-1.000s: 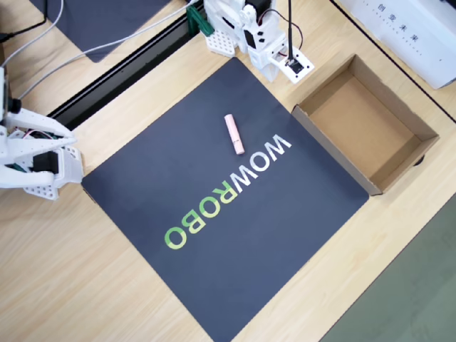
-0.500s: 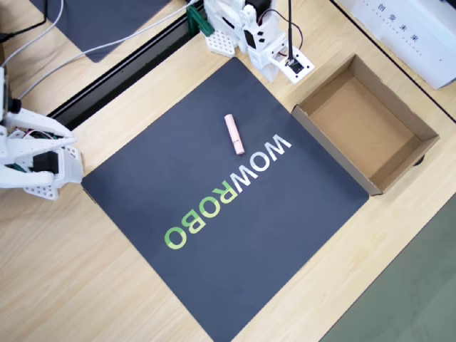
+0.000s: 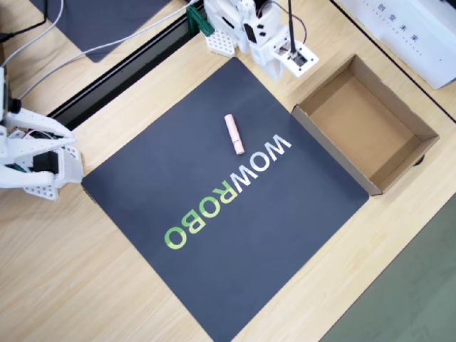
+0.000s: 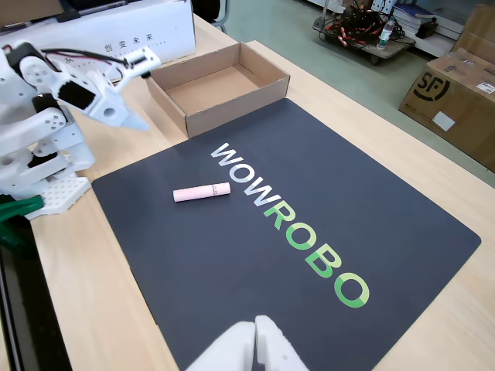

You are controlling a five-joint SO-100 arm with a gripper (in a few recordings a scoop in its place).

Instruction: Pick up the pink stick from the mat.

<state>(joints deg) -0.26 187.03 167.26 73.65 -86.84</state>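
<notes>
1 pink stick (image 3: 234, 134) is counted on 1 lettered mat (image 3: 178, 178), and 7 letters are printed on that mat, 3 of them white and 4 shading to green. 1 open cardboard box (image 3: 365, 122) is seen just beside the mat, and 2 white robot arms (image 4: 46, 100) with 1 gripper (image 4: 128, 116) each are mounted at the table's edge. In the fixed view, 1 white carton (image 4: 116, 35) is seen behind one arm, 1 brown shipping carton (image 4: 456, 97) stands on the floor, and in the overhead view 1 plain dark mat (image 3: 107, 21) is counted at the top.

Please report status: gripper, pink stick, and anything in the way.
Gripper near arm base, holding nothing; fingers shut. Pink stick flat on mat, beside the W. Nothing around it; cardboard box off to one side.
</notes>
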